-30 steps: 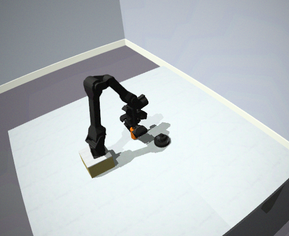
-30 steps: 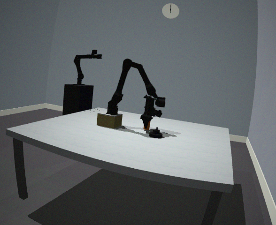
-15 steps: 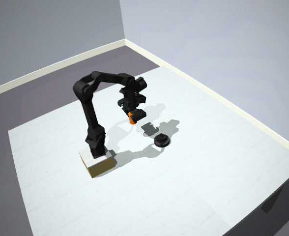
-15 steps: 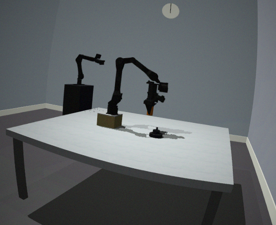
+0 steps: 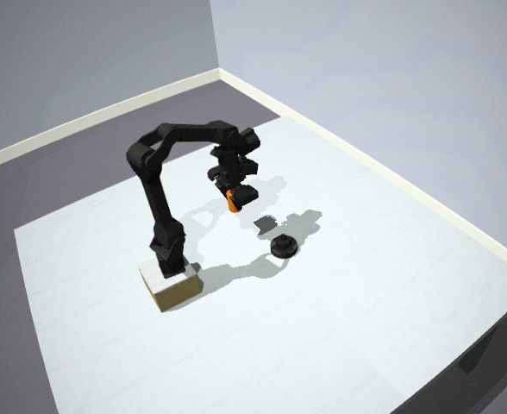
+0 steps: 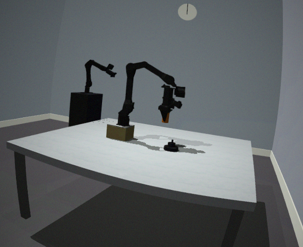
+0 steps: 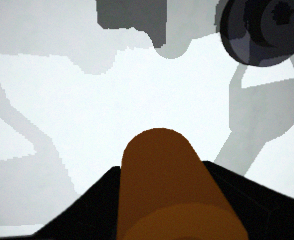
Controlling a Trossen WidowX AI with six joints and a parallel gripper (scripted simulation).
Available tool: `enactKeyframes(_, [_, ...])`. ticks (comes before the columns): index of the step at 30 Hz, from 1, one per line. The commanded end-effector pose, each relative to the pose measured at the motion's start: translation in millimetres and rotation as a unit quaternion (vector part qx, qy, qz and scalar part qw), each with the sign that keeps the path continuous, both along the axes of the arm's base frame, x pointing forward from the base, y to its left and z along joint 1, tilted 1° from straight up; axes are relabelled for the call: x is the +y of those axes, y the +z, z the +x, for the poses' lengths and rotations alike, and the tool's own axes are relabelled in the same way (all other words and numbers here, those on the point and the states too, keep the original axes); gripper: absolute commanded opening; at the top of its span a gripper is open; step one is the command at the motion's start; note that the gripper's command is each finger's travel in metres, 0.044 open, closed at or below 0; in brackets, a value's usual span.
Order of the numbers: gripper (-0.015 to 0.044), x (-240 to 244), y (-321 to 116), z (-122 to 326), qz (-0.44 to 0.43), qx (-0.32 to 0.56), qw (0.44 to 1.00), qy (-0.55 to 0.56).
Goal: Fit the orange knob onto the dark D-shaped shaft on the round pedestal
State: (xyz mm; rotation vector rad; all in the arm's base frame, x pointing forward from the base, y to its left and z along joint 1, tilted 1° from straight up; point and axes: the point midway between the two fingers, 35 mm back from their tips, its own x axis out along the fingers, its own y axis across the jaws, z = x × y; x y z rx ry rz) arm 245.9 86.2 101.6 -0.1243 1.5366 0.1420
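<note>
The orange knob (image 5: 232,203) (image 6: 167,118) (image 7: 162,175) is held upright in the air, well above the table. My gripper (image 5: 234,201) (image 6: 165,119) (image 7: 160,171) is shut on it, with a black finger on each side in the wrist view. The round dark pedestal (image 5: 284,250) (image 6: 170,147) (image 7: 237,45) stands on the table, off to one side of the knob and lower; it is at the upper right in the wrist view. Its short shaft (image 6: 172,141) points up. The shaft's flat side and the knob's hole are hidden.
The arm's base sits on a wooden block (image 5: 178,294) (image 6: 119,133) on the white table (image 5: 245,334) (image 6: 135,164). Arm shadows fall around the pedestal. A second arm (image 6: 88,74) stands on a black stand (image 6: 85,108) behind the table.
</note>
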Motion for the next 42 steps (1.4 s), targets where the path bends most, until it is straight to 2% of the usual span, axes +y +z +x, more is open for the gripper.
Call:
enactKeyframes(1, [0.0000,-7,-1,11,-0.001,-0.005,1.000,0.002])
enactKeyframes(42, [0.0000,-90,-37,89,-0.006,-0.006,1.000,0.004])
